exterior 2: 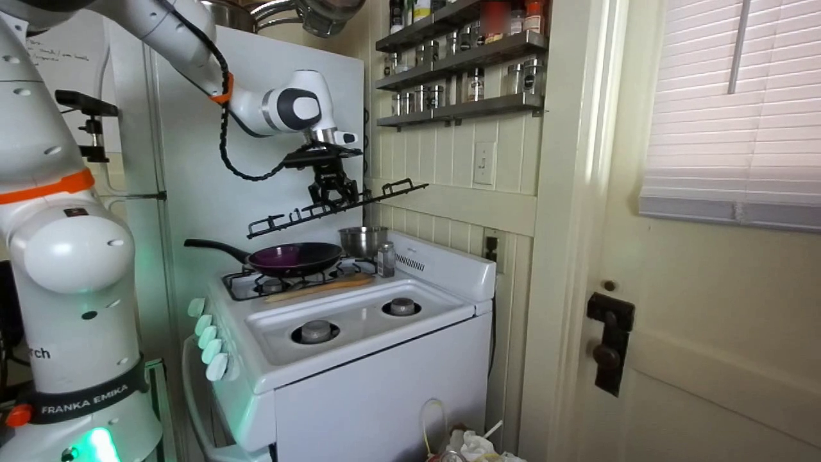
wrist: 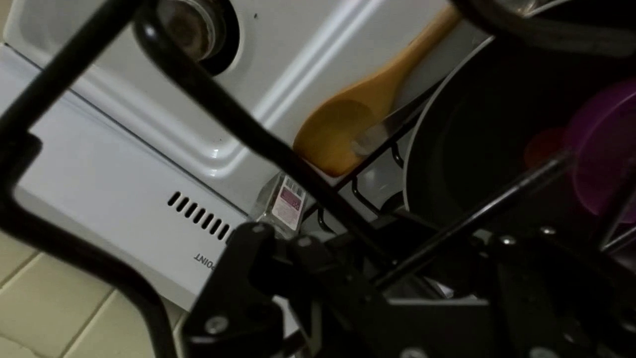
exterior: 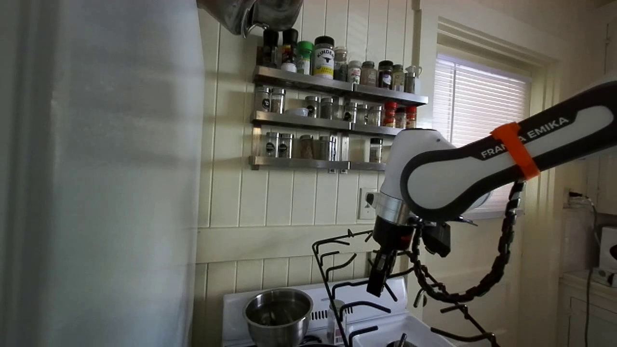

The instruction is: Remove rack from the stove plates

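The rack, a thin black grate with inward prongs, hangs tilted in the air above the stove in both exterior views. My gripper is shut on a bar of it near its middle; it also shows in an exterior view. In the wrist view the rack's bars run into the jaws, where dark parts hide the exact contact. The stove plates are below. The near side has two bare burners with no grate over them. A second grate lies on the far side.
A black pan with a purple item in it sits on the far grate. A wooden spoon, a steel bowl and a glass shaker stand nearby. The stove's back panel, the wall and the fridge are close.
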You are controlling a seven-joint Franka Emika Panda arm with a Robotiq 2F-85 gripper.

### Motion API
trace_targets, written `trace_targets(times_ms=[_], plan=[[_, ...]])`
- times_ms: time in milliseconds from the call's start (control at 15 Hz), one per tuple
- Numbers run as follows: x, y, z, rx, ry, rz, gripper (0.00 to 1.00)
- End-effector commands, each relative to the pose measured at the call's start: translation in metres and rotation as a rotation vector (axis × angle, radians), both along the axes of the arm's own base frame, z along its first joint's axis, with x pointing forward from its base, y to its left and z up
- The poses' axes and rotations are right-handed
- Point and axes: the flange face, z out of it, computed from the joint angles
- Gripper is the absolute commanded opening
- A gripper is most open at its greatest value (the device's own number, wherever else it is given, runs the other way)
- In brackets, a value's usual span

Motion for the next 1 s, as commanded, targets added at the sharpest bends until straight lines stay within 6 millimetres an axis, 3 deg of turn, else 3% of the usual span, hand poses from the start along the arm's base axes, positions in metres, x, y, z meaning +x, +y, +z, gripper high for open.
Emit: trace_targets(times_ms=[0, 267, 533, 933], plan=[[0.027, 0.019, 0.009, 0.013, -0.048, 0.028, 0.00], [0.044, 0.054, 0.001, 0.054, -0.093, 0.085, 0.00], [0.049, 0.088, -0.005, 0.079, -0.108, 0.156, 0.00], [0.059, 0.109, -0.017, 0.171, -0.132, 0.181, 0.00]])
